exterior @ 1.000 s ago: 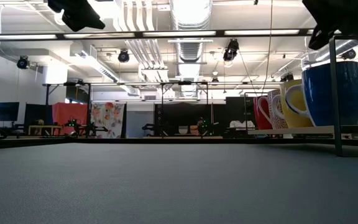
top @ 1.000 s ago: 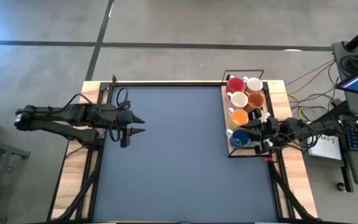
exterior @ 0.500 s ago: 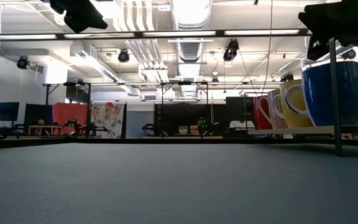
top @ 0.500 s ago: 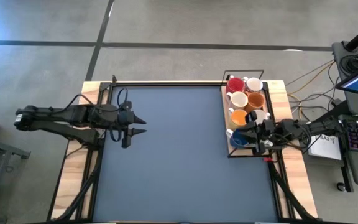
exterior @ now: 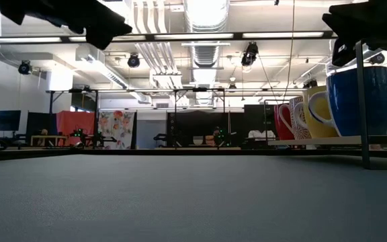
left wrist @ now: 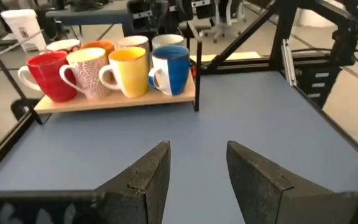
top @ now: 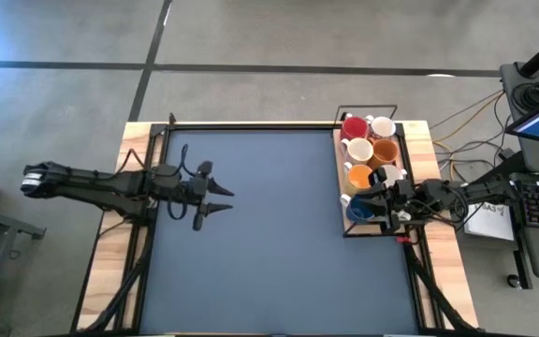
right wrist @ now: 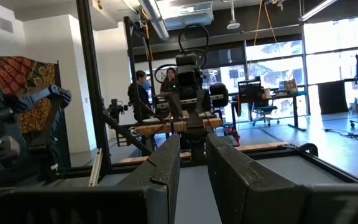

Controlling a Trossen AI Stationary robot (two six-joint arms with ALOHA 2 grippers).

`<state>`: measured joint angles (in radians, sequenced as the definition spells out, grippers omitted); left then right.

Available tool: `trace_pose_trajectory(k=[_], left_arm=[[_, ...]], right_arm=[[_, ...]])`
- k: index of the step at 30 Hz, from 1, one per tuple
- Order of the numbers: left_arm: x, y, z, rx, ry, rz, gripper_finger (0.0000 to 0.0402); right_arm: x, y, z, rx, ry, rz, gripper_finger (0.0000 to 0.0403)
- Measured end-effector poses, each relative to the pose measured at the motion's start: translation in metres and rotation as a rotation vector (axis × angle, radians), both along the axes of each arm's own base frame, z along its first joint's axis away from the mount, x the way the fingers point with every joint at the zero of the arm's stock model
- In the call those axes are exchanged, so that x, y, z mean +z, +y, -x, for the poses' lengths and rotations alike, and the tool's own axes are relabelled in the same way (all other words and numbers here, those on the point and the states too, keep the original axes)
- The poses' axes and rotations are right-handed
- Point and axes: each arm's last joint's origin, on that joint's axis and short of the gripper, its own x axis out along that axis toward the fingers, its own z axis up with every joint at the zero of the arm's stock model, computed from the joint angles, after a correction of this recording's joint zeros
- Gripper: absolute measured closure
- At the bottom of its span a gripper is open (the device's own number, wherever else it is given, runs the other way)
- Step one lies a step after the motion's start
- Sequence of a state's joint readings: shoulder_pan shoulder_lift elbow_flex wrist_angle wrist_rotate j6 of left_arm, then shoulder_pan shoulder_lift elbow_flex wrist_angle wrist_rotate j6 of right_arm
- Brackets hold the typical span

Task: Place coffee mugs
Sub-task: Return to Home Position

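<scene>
Several coffee mugs stand upright in a wooden tray with a black wire frame (top: pixel 341 159) at the table's right edge: red (top: pixel 354 127), white (top: pixel 383 126), cream (top: pixel 360 149), two orange (top: pixel 386 150) (top: pixel 360 175), another white (top: pixel 393 173) and blue (top: pixel 359 209). The left wrist view shows the red (left wrist: pixel 48 76), patterned white (left wrist: pixel 89 71), yellow-orange (left wrist: pixel 129 70) and blue (left wrist: pixel 173 67) mugs in a row. My right gripper (top: pixel 383 199) hovers level just above the blue mug (exterior: pixel 361 97), fingers a little apart (right wrist: pixel 194 155). My left gripper (top: pixel 223 198) is open (left wrist: pixel 197 165) over the table's left part.
The dark blue mat (top: pixel 269 234) covers most of the table between the two arms. The tray's upright wire post (exterior: pixel 359 101) stands beside the blue mug. People stand in the room beyond the table (right wrist: pixel 140 87).
My left gripper has moved toward the table's right and slightly toward its near edge, staying open. My right gripper has stayed over the blue mug. The mugs have not moved.
</scene>
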<state>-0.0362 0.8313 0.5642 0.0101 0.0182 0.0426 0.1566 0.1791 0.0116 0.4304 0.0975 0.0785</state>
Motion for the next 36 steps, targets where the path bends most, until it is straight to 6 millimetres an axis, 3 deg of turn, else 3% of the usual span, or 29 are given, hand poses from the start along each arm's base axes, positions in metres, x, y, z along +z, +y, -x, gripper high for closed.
trace_pose_trajectory(k=[11,17,27,36], left_arm=[[-0.013,0.019,0.023,0.077,-0.031,0.062,0.0260],[-0.013,0.019,0.034,0.079,-0.079,0.043,0.0260],[-0.032,0.019,0.053,0.122,-0.152,0.047,0.0260],[-0.049,0.021,0.072,0.267,-0.224,0.063,0.0260]], right_arm=[[-0.001,0.000,0.000,0.000,0.008,0.001,0.0335],[-0.001,0.000,0.000,-0.001,0.009,0.002,0.0335],[-0.001,0.000,0.000,-0.003,0.009,0.012,0.0335],[-0.001,0.000,0.000,-0.003,0.009,0.010,0.0335]])
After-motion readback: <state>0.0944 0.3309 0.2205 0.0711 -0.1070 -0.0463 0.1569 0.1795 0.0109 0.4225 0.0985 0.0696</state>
